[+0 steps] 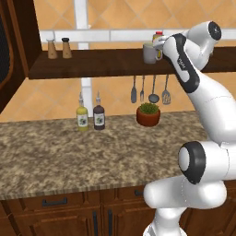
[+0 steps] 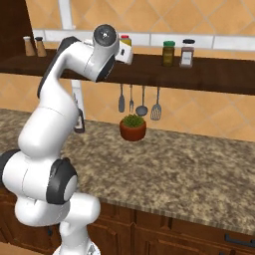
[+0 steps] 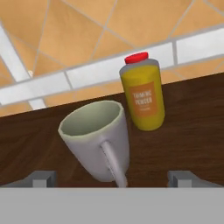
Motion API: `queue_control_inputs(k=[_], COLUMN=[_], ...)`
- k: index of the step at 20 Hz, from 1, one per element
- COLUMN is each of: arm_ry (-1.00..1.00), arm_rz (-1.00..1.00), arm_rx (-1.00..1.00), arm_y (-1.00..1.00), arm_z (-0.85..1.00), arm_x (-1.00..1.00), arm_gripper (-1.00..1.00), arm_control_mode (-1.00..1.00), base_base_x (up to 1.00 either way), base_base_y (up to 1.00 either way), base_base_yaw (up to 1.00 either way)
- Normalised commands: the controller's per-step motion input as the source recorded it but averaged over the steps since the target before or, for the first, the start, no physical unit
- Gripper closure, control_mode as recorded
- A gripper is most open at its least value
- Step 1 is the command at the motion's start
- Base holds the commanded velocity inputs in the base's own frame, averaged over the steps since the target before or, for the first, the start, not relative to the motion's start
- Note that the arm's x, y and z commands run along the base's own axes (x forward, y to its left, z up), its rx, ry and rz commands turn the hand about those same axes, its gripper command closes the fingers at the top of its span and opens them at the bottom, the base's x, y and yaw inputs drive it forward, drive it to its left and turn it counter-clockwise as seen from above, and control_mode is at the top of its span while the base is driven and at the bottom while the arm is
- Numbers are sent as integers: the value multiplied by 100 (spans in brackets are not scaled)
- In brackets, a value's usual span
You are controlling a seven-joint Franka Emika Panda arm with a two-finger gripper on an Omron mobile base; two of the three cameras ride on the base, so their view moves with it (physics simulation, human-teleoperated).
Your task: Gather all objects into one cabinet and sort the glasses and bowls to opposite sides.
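A grey handled mug [image 3: 98, 140] stands upright on the long wooden shelf [image 1: 106, 62], its handle turned toward my hand. In the left base view the mug [image 1: 148, 53] sits just left of my raised wrist. My gripper [image 3: 113, 178] is open, its two fingertips [image 3: 43, 177] spread wide on either side of the mug's handle and not touching it. The dark brown cabinet [image 1: 25, 37] stands at the shelf's far left end, with its black-panelled door [image 1: 3, 60] swung open at the picture's edge. The bowl and the other cups are out of view.
A yellow jar with a red lid [image 3: 143, 94] stands close behind the mug on the right. Two shakers [image 1: 59, 48] and two more jars [image 2: 178, 53] sit along the shelf. Below are two bottles [image 1: 91, 115], a potted plant [image 1: 148, 114] and hanging utensils [image 1: 150, 90] over the granite counter [image 1: 69, 152].
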Motion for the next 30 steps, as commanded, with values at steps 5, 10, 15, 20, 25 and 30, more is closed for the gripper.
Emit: queue_control_inputs(k=[5,10,15,20,25,30], arm_ry=[1,0,0,3,1,0], arm_rz=[0,0,0,0,2,0], arm_rx=[1,6,6,0,0,0], arm_y=[-1,-16,-19,-1,0,0], arm_z=[-14,-4,0,-4,-2,0], arm_x=[8,14,30,37,38,11], arm_gripper=[-100,-100,-100,-100,-100,-100], arm_control_mode=[-100,-100,-100,-100,-100,-100], base_base_x=[0,0,0,0,0,0], base_base_y=[0,0,0,0,0,0], base_base_yaw=[0,0,0,0,0,0])
